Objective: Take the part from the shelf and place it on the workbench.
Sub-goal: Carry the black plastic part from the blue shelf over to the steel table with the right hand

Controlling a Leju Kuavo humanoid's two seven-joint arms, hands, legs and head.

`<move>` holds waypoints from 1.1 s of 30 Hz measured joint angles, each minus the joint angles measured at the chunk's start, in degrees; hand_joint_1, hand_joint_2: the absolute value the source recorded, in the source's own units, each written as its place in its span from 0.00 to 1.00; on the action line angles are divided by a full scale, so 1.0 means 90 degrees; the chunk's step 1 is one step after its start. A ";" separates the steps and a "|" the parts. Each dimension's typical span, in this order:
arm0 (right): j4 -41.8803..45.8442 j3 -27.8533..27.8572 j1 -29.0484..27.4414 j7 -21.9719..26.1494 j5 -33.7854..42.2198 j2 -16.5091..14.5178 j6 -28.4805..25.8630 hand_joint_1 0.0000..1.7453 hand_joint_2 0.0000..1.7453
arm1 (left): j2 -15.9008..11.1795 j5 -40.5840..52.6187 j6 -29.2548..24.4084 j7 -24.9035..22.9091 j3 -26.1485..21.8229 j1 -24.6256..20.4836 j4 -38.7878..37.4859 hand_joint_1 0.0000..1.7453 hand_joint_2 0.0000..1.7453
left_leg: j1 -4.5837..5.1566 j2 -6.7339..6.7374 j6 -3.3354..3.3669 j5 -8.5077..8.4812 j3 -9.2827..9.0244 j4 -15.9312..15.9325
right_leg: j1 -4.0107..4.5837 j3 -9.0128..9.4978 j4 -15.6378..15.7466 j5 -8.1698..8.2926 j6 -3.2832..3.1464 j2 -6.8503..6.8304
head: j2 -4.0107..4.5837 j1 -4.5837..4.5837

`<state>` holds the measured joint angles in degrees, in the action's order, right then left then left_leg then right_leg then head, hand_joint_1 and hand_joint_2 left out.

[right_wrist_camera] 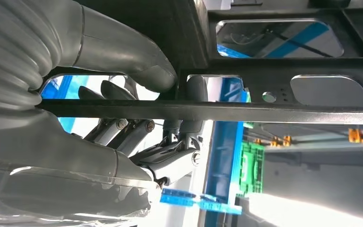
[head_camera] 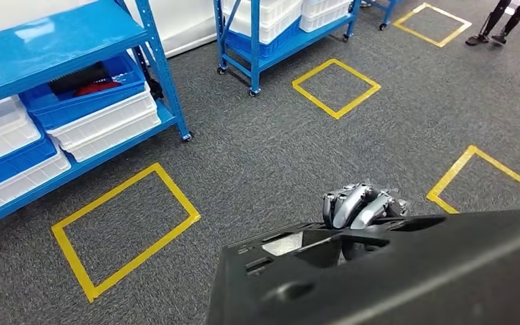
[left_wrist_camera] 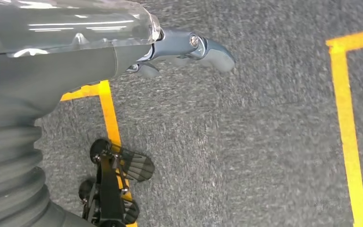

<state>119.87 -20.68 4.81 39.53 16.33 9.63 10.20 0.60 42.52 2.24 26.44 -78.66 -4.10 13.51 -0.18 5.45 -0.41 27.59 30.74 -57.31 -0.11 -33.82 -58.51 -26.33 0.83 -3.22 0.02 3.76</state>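
Note:
A large black plastic part [head_camera: 406,271] with cut-out openings takes up the lower right of the head view. My right hand [head_camera: 359,204] grips its far edge, fingers curled over the rim. The right wrist view shows the same hold up close: my right hand [right_wrist_camera: 160,118] wraps its thumb and fingers around a thin black bar of the part [right_wrist_camera: 274,47]. My left hand [left_wrist_camera: 184,49] hangs over grey carpet with nothing in it, its fingers stretched out.
A blue shelf [head_camera: 61,40] with white and blue bins [head_camera: 101,115] stands at the left. A second blue shelf on casters [head_camera: 271,47] is behind. Yellow tape squares [head_camera: 125,227] mark the grey carpet. A robot's legs [head_camera: 501,20] are at the far right.

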 joint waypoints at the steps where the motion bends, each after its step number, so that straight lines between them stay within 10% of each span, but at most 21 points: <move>1: 0.0038 0.0082 -0.0166 0.0027 0.0005 0.0002 0.0194 1.00 1.00 | -0.0008 -0.0001 -0.0001 0.0009 0.0000 0.0014 0.0000 0.00 1.00 | 0.0010 0.0051 -0.0036 0.0013 -0.0012 -0.0001 | 0.0022 -0.0007 0.0005 0.0002 -0.0031 0.0048 | 0.0000 0.0000; 4: 0.0085 0.0357 -0.0512 0.0044 0.0008 -0.0042 0.0920 1.00 1.00 | -0.0048 -0.0027 -0.0003 0.0050 -0.0003 0.0040 0.0000 0.00 1.00 | -0.0023 -0.0045 -0.0136 0.0181 0.0012 -0.0150 | -0.0013 -0.0008 0.0054 0.0048 -0.0136 0.0264 | 0.0000 0.0000; 9: 0.0041 0.0543 -0.0628 0.0051 -0.0040 -0.0267 0.1366 1.00 1.00 | -0.0132 -0.0059 -0.0004 0.0094 -0.0019 0.0089 0.0000 0.00 1.00 | -0.0056 -0.0547 -0.0198 0.0963 0.0751 -0.1842 | -0.0023 -0.0024 0.0064 0.0089 -0.0214 0.0628 | 0.0000 0.0000; 13: 0.0002 0.0621 -0.0659 0.0050 -0.0040 -0.0341 0.1380 1.00 1.00 | -0.0165 -0.0067 -0.0009 0.0101 -0.0019 0.0090 0.0000 0.00 1.00 | -0.0079 -0.0868 -0.0145 0.0244 0.0193 -0.0616 | -0.0020 -0.0039 -0.0004 0.0092 -0.0183 0.0955 | 0.0000 0.0000; 16: -0.0038 0.0634 -0.0575 0.0045 0.0091 -0.0358 0.1356 1.00 1.00 | -0.0187 -0.0120 -0.0050 0.0130 -0.0024 0.0088 0.0000 0.00 1.00 | -0.0077 -0.1159 -0.0070 0.0122 -0.0038 -0.0071 | -0.0041 -0.0116 -0.0033 0.0134 -0.0069 0.1186 | 0.0000 0.0001; 18: -0.0105 0.0633 -0.0442 0.0044 0.0268 -0.0345 0.1273 1.00 1.00 | -0.0201 -0.0145 -0.0053 0.0147 -0.0027 0.0058 0.0000 0.00 1.00 | -0.0074 -0.0998 0.0005 0.0071 -0.0052 -0.0030 | -0.0058 -0.0165 -0.0030 0.0169 0.0016 0.1255 | 0.0000 0.0000; 22: -0.0396 0.0630 -0.0015 0.0047 0.0648 -0.0263 0.1090 1.00 1.00 | -0.0235 -0.0183 0.0084 0.0194 -0.0029 0.0033 0.0000 0.00 1.00 | -0.0061 -0.0621 0.0140 -0.0010 -0.0045 0.0046 | -0.0031 -0.0680 -0.1077 -0.0438 0.0082 0.0538 | 0.0000 -0.0001; 25: -0.0679 0.0629 0.0173 -0.0017 0.0755 -0.0234 0.1128 1.00 1.00 | -0.0276 -0.0253 0.0180 0.0206 -0.0051 0.0005 0.0000 0.00 1.00 | -0.0032 -0.0357 0.0149 -0.0007 -0.0020 0.0036 | -0.0065 -0.0984 -0.1798 -0.0639 0.0109 0.0390 | 0.0000 -0.0001; 29: -0.0824 0.0605 0.0465 -0.0462 0.0836 -0.0247 0.1019 1.00 1.00 | -0.0351 -0.0322 0.0307 0.0157 -0.0081 -0.0084 0.0002 0.00 1.00 | 0.0003 -0.0083 0.0083 0.0034 -0.0053 0.0023 | -0.0016 -0.0116 -0.0293 -0.0017 0.0021 -0.0001 | 0.0000 0.0000; 33: -0.0914 0.0536 0.0587 -0.0628 0.0941 -0.0297 0.0919 1.00 1.00 | -0.0392 -0.0335 0.0207 0.0170 -0.0134 -0.0134 0.0018 0.00 1.00 | 0.0026 0.0117 -0.0040 0.0086 -0.0080 0.0008 | 0.0036 -0.0003 0.0031 0.0043 -0.0112 0.0050 | 0.0000 0.0000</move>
<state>111.64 -15.86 10.09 33.88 24.80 6.96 18.47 -2.93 39.51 4.11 27.97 -79.87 -5.30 13.67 0.05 6.50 -0.78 28.36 30.03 -57.24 0.22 -33.85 -58.23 -25.94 -0.18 -2.77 0.02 3.76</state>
